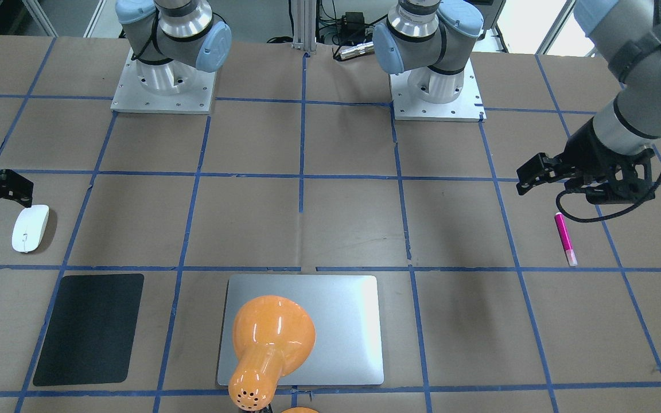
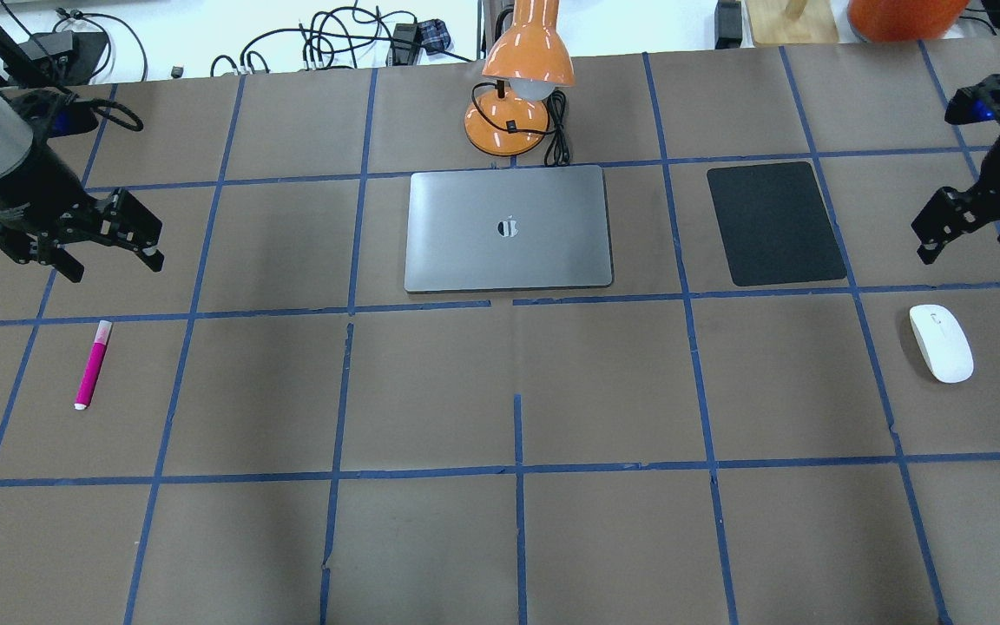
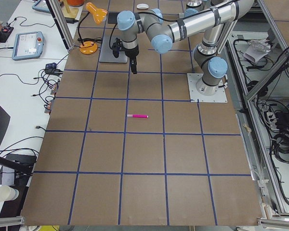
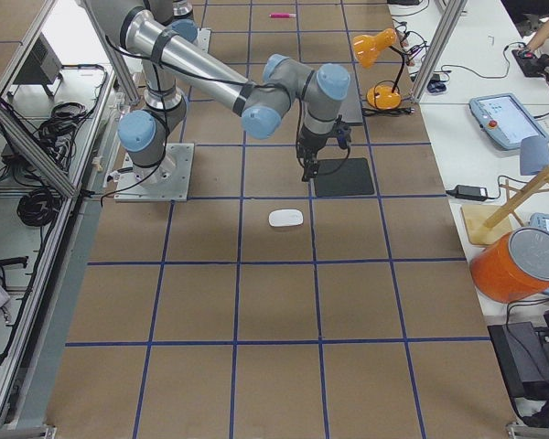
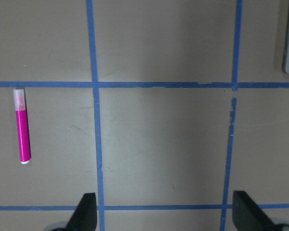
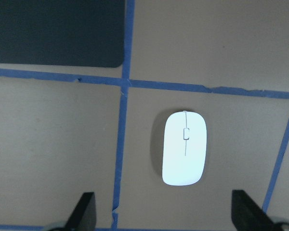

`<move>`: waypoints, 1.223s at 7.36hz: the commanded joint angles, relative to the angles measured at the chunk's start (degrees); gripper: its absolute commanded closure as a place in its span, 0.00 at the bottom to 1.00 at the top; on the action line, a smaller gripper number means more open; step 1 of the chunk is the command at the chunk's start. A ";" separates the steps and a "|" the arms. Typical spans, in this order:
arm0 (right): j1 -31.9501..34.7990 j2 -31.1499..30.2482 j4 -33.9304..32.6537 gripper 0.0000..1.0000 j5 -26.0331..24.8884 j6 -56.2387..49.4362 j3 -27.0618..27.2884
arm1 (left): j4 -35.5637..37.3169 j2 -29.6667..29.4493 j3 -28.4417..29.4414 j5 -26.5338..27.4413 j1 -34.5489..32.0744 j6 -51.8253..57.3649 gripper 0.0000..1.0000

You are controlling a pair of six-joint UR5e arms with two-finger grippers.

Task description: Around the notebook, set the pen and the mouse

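Arrangement of bench (image 2: 509, 538), arms and task items, neither item yet grasped. The notebook (image 2: 509, 230) lies flat at mid-bench towards the far edge, with an orange lamp (image 2: 522, 78) just beyond it and a black mat (image 2: 775, 223) beside it on the robot's right.

The pen (image 2: 93, 364) rests on the bench well apart from the notebook, on the robot's left. Its long axis runs roughly from the robot outward, pale end farther away. The left pincer (image 2: 115, 265) hangs above the bench beside the pen, jaws spread wide and holding nothing. In the left wrist view the pen (image 5: 22, 126) lies outside the span of the fingers (image 5: 84, 214), to the left, with its axis across their closing line. The coming reach therefore probably calls for a sideways shift and little or no turn of the wrist.

The mouse (image 2: 941, 343) sits well apart from the notebook on the robot's right, nearer the robot than the mat. The right pincer (image 2: 969, 239) hovers just beyond it, likewise wide and empty. In the right wrist view the mouse (image 6: 184, 148) lies within the finger span, right of centre, long axis across the closing line.

Each arm is plainly nearer its own item.

No container stands on the bench. A paper cup (image 3: 4, 193) and a lidded orange canister (image 4: 522, 265) stand off it, and their contents cannot be told.
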 commanded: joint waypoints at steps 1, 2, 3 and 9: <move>-3.41 2.30 -14.25 0.00 -0.68 -3.17 9.40 | 3.02 -3.52 -1.00 0.14 6.21 9.67 0.00; -5.24 3.44 -16.14 0.00 -0.34 -3.71 11.35 | 4.59 -5.54 -1.09 0.14 8.93 13.64 0.00; -7.09 4.84 -16.85 0.00 0.10 -4.15 12.85 | 6.79 -7.74 -1.00 0.31 11.48 14.64 0.00; -7.46 8.99 -20.29 0.00 0.19 -4.94 12.78 | 35.19 -16.19 -9.76 4.53 13.53 23.05 0.00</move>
